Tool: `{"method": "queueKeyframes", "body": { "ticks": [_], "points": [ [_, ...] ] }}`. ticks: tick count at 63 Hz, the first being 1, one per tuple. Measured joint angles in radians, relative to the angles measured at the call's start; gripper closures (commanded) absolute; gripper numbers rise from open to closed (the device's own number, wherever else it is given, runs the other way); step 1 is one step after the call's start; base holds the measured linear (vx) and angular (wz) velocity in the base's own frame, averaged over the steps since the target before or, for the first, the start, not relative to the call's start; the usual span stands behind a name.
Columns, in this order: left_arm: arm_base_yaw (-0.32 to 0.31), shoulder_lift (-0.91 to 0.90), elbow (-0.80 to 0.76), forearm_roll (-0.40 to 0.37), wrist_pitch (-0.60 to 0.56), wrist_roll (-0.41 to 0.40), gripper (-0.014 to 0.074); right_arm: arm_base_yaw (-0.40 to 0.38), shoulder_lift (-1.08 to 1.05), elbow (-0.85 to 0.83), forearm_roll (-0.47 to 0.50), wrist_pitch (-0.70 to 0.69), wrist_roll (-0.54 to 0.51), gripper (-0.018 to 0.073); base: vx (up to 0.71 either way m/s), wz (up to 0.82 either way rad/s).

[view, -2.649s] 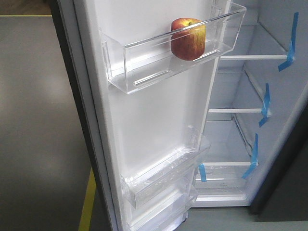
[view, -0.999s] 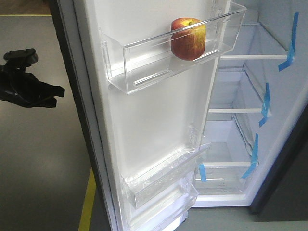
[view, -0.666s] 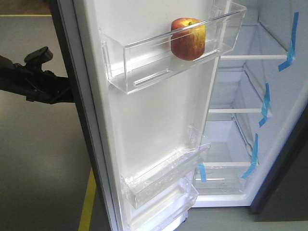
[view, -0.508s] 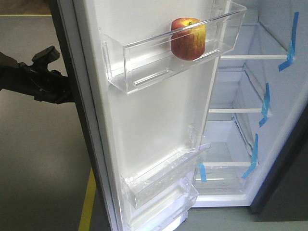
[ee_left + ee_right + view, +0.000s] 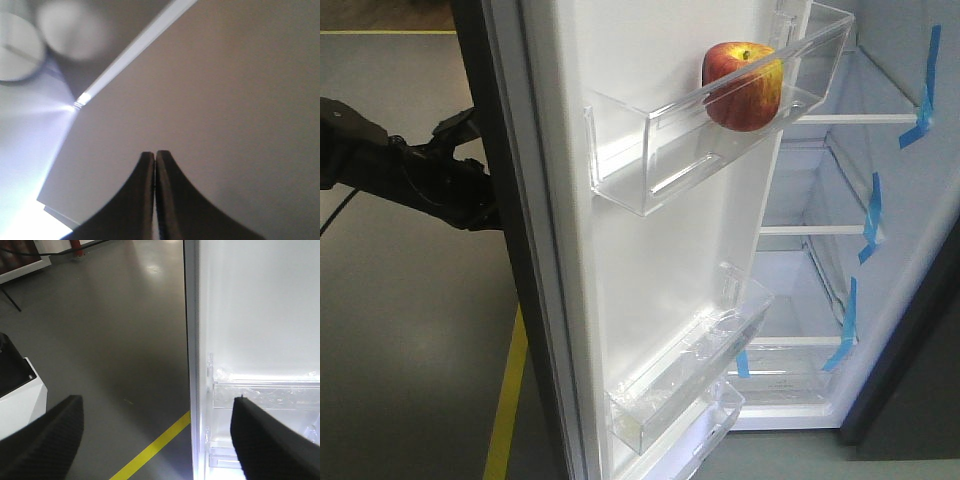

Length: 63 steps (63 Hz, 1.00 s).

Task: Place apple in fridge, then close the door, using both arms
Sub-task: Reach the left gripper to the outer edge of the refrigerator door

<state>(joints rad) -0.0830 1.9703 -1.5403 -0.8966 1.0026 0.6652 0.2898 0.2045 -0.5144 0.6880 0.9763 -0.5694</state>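
Grey polished floor (image 5: pixel 410 330), yellow line (image 5: pixel 505 400) running past the foot of the door (image 5: pixel 650 270). Right gripper (image 5: pixel 156 405) is standing back from the door, fingers wide apart, holding nothing. Left gripper (image 5: pixel 155 159) is on the door's outer side, fingers pressed together, nothing between them, tips at or just off the dark face; contact uncertain. Apple (image 5: pixel 743 85) sits upright in the door's top bin (image 5: pixel 650 150), at the end nearest the fridge (image 5: pixel 880 330). Beyond the door: white cavity, glass shelves, blue tape (image 5: pixel 870 220). Placing looks done. The door stands well ajar, so closing it is what remains, probably a push from the left arm (image 5: pixel 390 170).
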Motion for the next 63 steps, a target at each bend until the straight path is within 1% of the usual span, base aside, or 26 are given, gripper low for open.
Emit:
{"method": "queueKeyframes", "body": {
  "ticks": [15,26,35,42,53,63],
  "points": [
    [-0.088,0.0,0.0,-0.019,-0.025,0.014,0.0603,0.0,0.0,0.0,0.0,0.0,0.0,-0.0017,0.0,0.0],
    [-0.151,0.0,0.0,-0.051,-0.029,0.027,0.0603,0.0,0.0,0.0,0.0,0.0,0.0,-0.0017,0.0,0.0],
    [-0.193,0.0,0.0,-0.091,-0.032,0.052,0.0603,0.0,0.0,0.0,0.0,0.0,0.0,-0.0017,0.0,0.0],
    [-0.23,0.0,0.0,-0.136,-0.04,0.077,0.0603,0.0,0.0,0.0,0.0,0.0,0.0,-0.0017,0.0,0.0],
    [-0.3,0.0,0.0,-0.204,-0.048,0.119,0.0603,0.0,0.0,0.0,0.0,0.0,0.0,-0.0017,0.0,0.0],
    [-0.365,0.0,0.0,-0.225,-0.087,0.133,0.0603,0.0,0.0,0.0,0.0,0.0,0.0,-0.0017,0.0,0.0]
  ]
}}
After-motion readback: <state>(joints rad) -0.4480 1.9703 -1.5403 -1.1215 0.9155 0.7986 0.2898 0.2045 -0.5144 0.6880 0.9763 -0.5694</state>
